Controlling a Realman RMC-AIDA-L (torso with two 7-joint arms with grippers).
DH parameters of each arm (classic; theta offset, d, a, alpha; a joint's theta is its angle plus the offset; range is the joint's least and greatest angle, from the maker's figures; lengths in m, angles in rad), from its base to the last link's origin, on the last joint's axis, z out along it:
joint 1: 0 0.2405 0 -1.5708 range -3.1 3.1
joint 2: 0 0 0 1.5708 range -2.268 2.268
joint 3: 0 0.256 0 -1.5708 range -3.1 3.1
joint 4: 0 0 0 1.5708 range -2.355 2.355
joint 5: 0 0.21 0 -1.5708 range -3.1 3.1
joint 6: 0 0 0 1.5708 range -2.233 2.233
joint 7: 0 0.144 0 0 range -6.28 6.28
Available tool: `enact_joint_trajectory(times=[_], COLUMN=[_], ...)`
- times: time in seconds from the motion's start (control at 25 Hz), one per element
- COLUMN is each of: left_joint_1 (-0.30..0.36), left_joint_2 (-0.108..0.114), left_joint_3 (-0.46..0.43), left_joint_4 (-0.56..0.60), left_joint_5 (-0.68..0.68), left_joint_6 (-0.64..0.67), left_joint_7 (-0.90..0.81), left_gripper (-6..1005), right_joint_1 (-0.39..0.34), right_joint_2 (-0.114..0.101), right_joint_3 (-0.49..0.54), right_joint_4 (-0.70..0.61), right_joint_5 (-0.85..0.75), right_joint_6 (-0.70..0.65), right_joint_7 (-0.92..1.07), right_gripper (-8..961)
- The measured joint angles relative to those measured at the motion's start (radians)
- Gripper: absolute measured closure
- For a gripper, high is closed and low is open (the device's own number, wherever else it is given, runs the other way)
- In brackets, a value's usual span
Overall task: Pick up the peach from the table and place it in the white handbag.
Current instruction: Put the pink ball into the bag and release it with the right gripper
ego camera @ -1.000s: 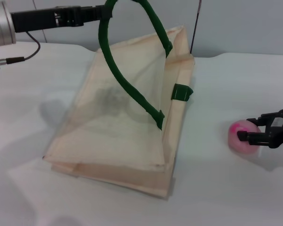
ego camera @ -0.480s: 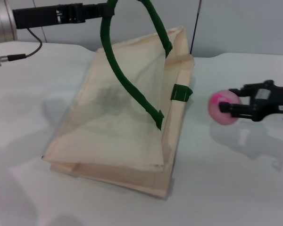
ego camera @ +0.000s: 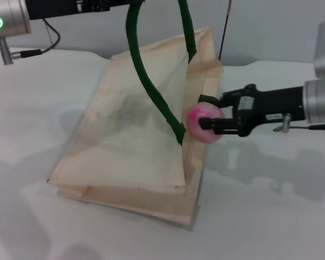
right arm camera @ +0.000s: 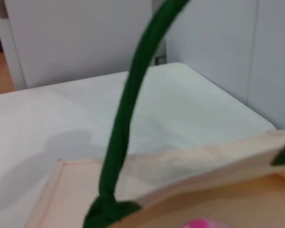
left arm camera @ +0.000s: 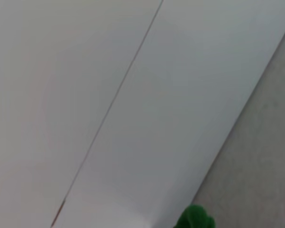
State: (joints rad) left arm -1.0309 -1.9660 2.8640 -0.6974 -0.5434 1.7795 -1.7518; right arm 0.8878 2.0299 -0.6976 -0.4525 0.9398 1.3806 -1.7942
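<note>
white handbag (ego camera: 135, 141) mouth held open, green handle (ego camera: 151, 86) strap crossing the opening, bare table (ego camera: 271, 216) to the right

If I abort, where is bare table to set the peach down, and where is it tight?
Bare table lies right of the white handbag, beneath the right gripper gripping the peach. More lies left of the bag, and a strip along its near edge. Crowded: the bag's open right edge, where the peach meets the green handle held up by the left arm.

no readable text, labels or numbers anywhere
</note>
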Motion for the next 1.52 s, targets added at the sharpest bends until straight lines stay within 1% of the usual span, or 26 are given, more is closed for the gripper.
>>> enact_joint_trajectory(times=[0.16,0.4,0.76,1.0,1.16,1.36,1.52], left_joint_1=[-0.010,-0.020,-0.026,-0.022,-0.017,-0.008,-0.001], left_joint_2=[0.003,0.007,0.013,0.014,0.014,0.014,0.014], left_joint_3=[0.000,0.000,0.000,0.000,0.000,0.000,0.000], left_joint_4=[0.021,0.024,0.025,0.024,0.024,0.024,0.024], left_joint_5=[-0.012,-0.043,-0.104,-0.112,-0.112,-0.122,-0.127], left_joint_6=[0.000,0.015,0.023,0.023,0.023,0.022,0.020], left_joint_7=[0.000,-0.004,-0.023,-0.025,-0.024,-0.021,-0.019], left_gripper=[884,884,870,849,835,817,803], right_joint_1=[0.044,0.109,0.165,0.181,0.186,0.186,0.186], right_joint_2=[0.002,0.004,0.006,0.011,0.011,0.011,0.010], right_joint_3=[-0.001,-0.003,-0.003,-0.003,-0.003,0.000,0.005], right_joint_4=[0.052,0.133,0.222,0.243,0.261,0.264,0.265], right_joint_5=[0.009,0.010,0.010,0.010,0.010,0.010,0.010], right_joint_6=[-0.019,-0.096,-0.203,-0.216,-0.205,-0.195,-0.188], right_joint_7=[-0.033,-0.065,-0.115,-0.148,-0.180,-0.175,-0.174], right_gripper=[461,463,467,470,472,474,367])
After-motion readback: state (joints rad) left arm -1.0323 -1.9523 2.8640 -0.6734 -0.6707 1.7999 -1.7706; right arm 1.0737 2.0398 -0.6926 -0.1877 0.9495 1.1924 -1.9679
